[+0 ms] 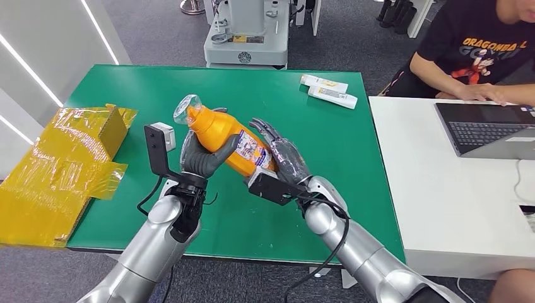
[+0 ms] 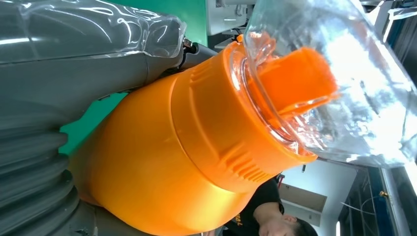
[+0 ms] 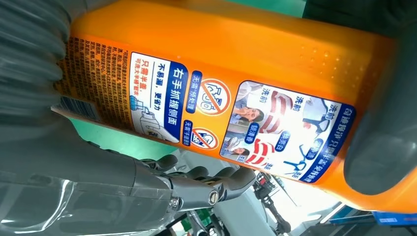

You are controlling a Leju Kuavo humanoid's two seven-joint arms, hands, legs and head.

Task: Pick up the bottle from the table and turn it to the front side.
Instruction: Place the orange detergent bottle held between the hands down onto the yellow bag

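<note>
An orange bottle (image 1: pixel 230 137) with a clear cap (image 1: pixel 187 107) is held tilted above the green table (image 1: pixel 315 202), cap end to the far left. My left hand (image 1: pixel 203 158) grips its upper body just below the neck; in the left wrist view the bottle (image 2: pixel 162 162) and its clear cap (image 2: pixel 334 73) sit close to that hand (image 2: pixel 74 64). My right hand (image 1: pixel 285 159) lies at the bottle's lower end with its fingers stretched out alongside. In the right wrist view the printed label (image 3: pixel 221 105) faces the camera, and the fingers (image 3: pixel 206 186) stand a little off the bottle.
A yellow film-wrapped box (image 1: pixel 63 164) lies at the table's left edge. Two white tubes (image 1: pixel 328 91) rest at the far right corner. A white table (image 1: pixel 441 208) with a laptop (image 1: pixel 486 129) adjoins on the right, where a person (image 1: pixel 479 50) sits. A grey machine base (image 1: pixel 246 38) stands beyond.
</note>
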